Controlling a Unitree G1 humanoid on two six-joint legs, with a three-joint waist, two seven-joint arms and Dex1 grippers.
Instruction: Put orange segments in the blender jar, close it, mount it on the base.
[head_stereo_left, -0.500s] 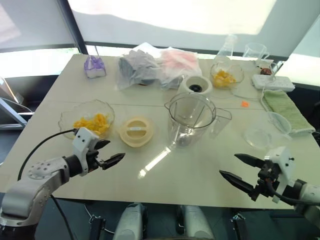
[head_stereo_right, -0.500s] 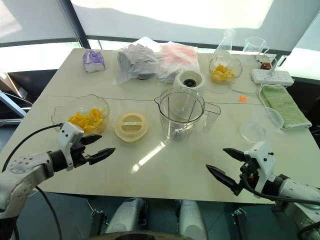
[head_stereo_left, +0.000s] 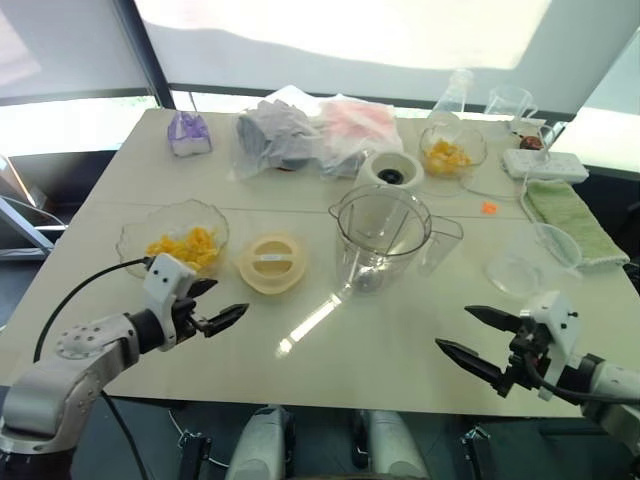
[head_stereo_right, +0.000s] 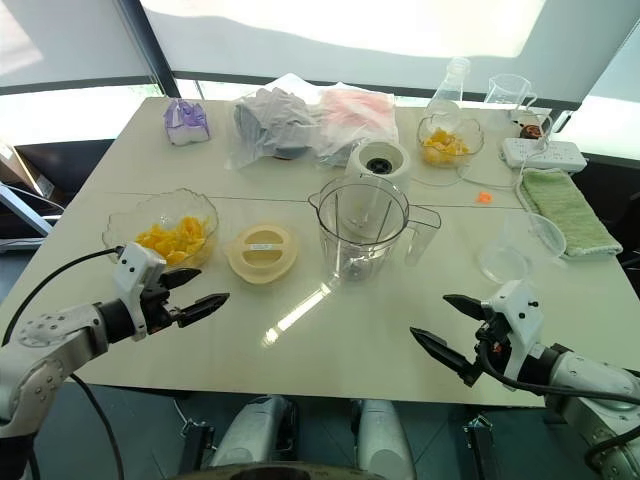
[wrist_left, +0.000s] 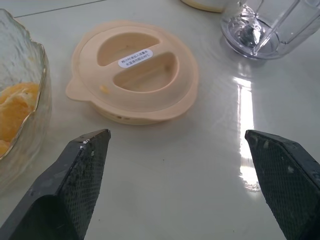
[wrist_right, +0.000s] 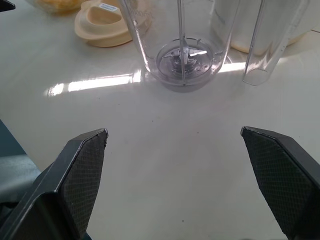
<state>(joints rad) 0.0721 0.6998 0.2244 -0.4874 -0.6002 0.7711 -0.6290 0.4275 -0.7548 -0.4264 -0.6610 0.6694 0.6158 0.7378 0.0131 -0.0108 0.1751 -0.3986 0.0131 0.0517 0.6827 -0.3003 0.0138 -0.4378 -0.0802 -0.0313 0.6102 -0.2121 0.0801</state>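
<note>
Clear plastic blender jar (head_stereo_left: 381, 240), wide-mouthed with a side handle, stands upright and open at mid-table; its wall is cut off at the top of the right wrist view, where the metal blade at its bottom shows through, and no fruit is visible inside. Orange segments (head_stereo_left: 185, 246), small yellow-orange chunks, lie heaped in a ribbed glass bowl (head_stereo_left: 135, 235) near the robot's left table edge (a second glass bowl (head_stereo_left: 468, 141) of similar chunks sits far back on the right; its contents are too small to make out singly). Squat cream-white base (head_stereo_left: 391, 170) with a black round socket stands just behind the jar, partly hidden by the jar's rim. Flat pale-yellow round lid (wrist_left: 134, 71) lies between bowl and jar, touching neither. Left gripper (head_stereo_left: 222, 305) hovers over the table just in front of the bowl, fingers spread wide, holding nothing. Right gripper (head_stereo_left: 478, 337) hovers near the front edge, well apart from the jar, fingers likewise wide and empty.
</note>
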